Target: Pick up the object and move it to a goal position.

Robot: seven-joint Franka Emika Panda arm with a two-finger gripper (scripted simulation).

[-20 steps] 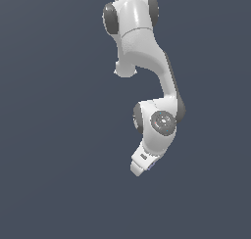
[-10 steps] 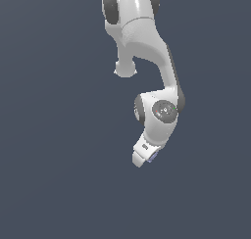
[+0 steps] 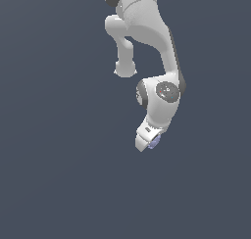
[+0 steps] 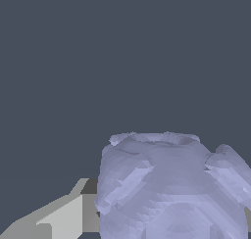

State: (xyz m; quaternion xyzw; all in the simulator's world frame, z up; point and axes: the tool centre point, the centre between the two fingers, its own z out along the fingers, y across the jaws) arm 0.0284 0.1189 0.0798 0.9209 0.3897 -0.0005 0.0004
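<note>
The carry step looks to be the one in hand. In the exterior view the white Panda arm (image 3: 147, 47) hangs down from above, and at its lower end the tool (image 3: 147, 141) has the pale lavender-blue faceted lump (image 3: 155, 142) tucked against its tip, only a small patch of it peeping out beside the white housing. The wrist view fills in the rest: the lump (image 4: 171, 189) sits right up against the camera, bulky in the picture, its blocky facets and flat upper rim plain to see, with one grey finger (image 4: 59, 218) of the tool running in beside it and meeting its flank. The opposite finger is hidden behind the lump, so the pinch shows from one side only; I judge the tool to be pinching the lump, since it sits between where the fingers belong and appears to have nothing else bearing it.

Behind everything is a flat slate-blue ground with no edge, shadow or marker on it, so no desk can be made out, and I cannot tell how high the lump is carried. No goal marker shows in either view.

The next move, as I judge it, calls for a steady transfer towards the goal with the pinch kept firm, since the lump's rounded, faceted sides could let it twist or slip if the arm swings sharply.
</note>
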